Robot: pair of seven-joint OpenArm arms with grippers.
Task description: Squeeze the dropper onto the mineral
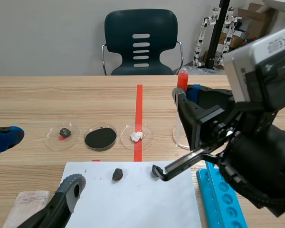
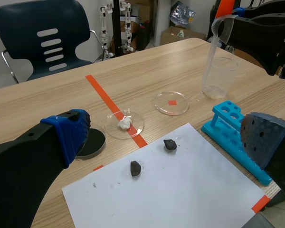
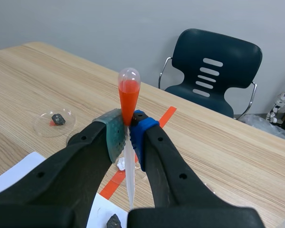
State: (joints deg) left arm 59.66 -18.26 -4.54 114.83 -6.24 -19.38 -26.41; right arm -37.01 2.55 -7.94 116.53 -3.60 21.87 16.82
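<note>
My right gripper [image 3: 128, 129] is shut on a dropper; its red-filled bulb [image 3: 129, 92] stands above the pads and its clear stem [image 3: 129, 178] points down. The bulb [image 1: 182, 79] also shows above the right gripper [image 1: 185, 92] in the scene view. Below the stem's tip lies a dark mineral [image 3: 115, 222] on white paper. Two dark minerals [image 2: 135, 168] [image 2: 169, 144] lie on the paper [image 2: 180, 190] ahead of my left gripper [image 2: 166, 135], which is open and holds nothing. The scene view shows one of them [image 1: 117, 174]; the left gripper [image 1: 38, 161] is low at the left.
Behind the paper are a dish with a dark stone [image 1: 64, 133], a black-filled dish [image 1: 100, 137] and a dish of white mineral [image 1: 137, 136]. A dish with only a red mark [image 2: 172, 102], a clear beaker [image 2: 216, 66] and a blue tube rack [image 2: 232, 130] stand to the right.
</note>
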